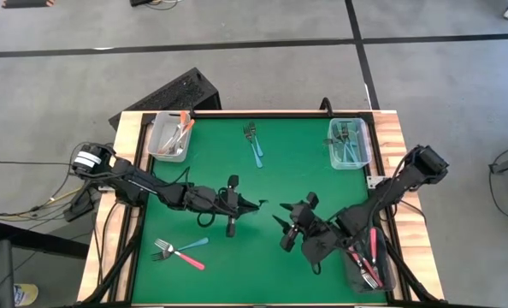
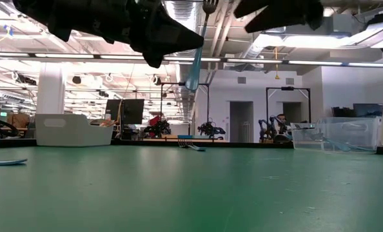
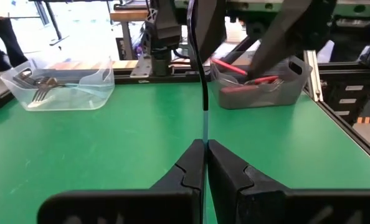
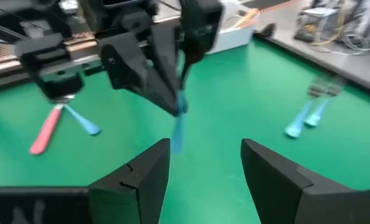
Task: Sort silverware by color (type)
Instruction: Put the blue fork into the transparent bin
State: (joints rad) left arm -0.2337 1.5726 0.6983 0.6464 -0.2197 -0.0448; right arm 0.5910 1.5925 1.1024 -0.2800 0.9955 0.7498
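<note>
The slim light-blue plastic-handled fork (image 2: 196,61) is cut off by the low view's upper edge at its tines. Forks inside the dark grey plastic bin (image 1: 357,272) are partly hidden beneath the right arm; count indeterminable.

Three plastic bins (image 1: 170,137) (image 1: 351,142) (image 1: 369,265) sit at corners of a green mat (image 1: 262,248) on a wood-edged table (image 1: 395,137).

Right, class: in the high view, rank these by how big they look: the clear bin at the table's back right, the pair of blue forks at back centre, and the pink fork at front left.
1. Clear bin, largest.
2. Pair of blue forks.
3. Pink fork, though close to the pair, so that ranking is unsure.
</note>
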